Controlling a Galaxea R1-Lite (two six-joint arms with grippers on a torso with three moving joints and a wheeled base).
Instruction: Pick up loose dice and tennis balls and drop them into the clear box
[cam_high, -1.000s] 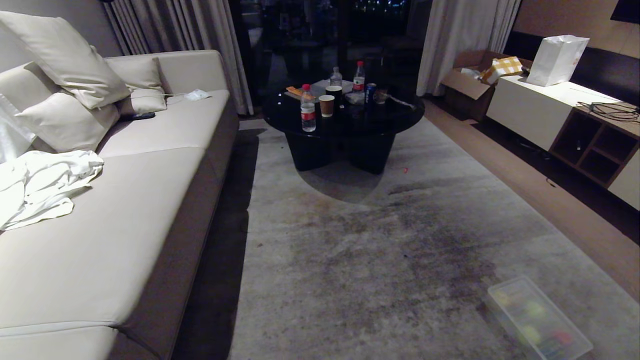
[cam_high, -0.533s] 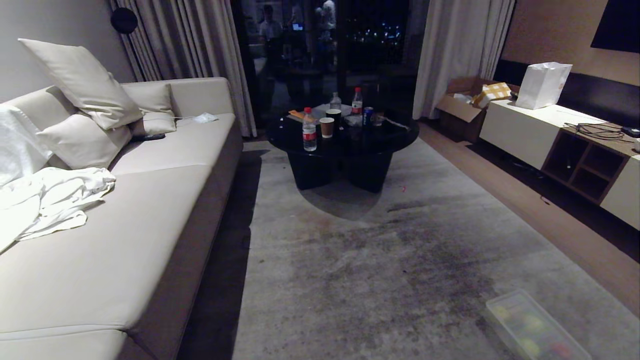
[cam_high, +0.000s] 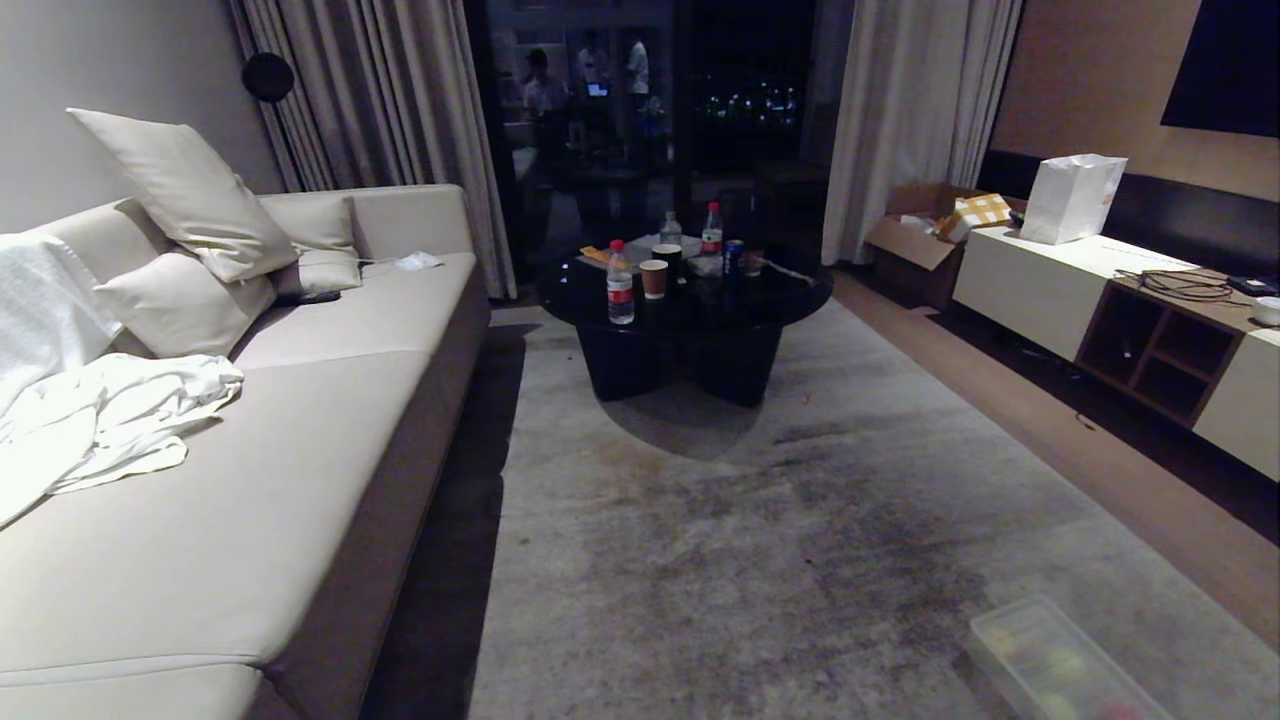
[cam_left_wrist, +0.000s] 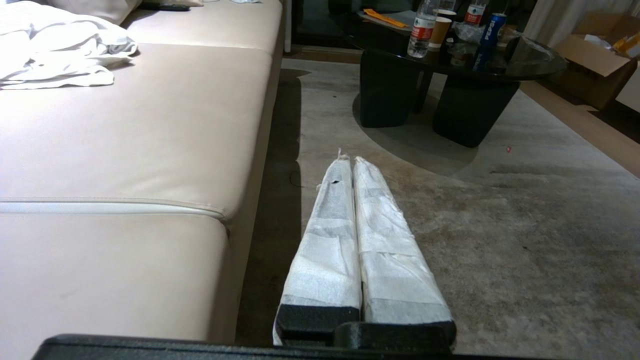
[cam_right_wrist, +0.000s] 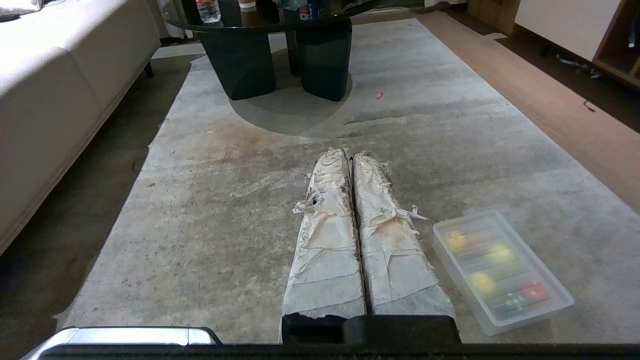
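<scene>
The clear box (cam_right_wrist: 462, 280) lies on the grey rug just beside my right gripper (cam_right_wrist: 349, 152), and it also shows at the lower right corner of the head view as the clear box (cam_high: 1002, 612). Through it I see blurred yellow shapes (cam_right_wrist: 500, 253), but I cannot tell tennis balls from dice. A red die (cam_right_wrist: 532, 290) lies at its near end. My right gripper is shut and empty, hanging low over the rug. My left gripper (cam_left_wrist: 348, 159) is also shut and empty, low beside the sofa's front edge. Neither arm appears in the head view.
A long beige sofa (cam_high: 300, 450) with cushions and a white cloth (cam_high: 110, 420) runs along the left. A black round coffee table (cam_high: 690, 300) carrying bottles and cups stands ahead. A white low cabinet (cam_high: 1040, 290) and a cardboard box (cam_high: 915, 245) line the right wall.
The head camera has tilted upward, so the whole scene has slid down the picture and the clear box now sits at the bottom edge. Nothing in the room has moved.
</scene>
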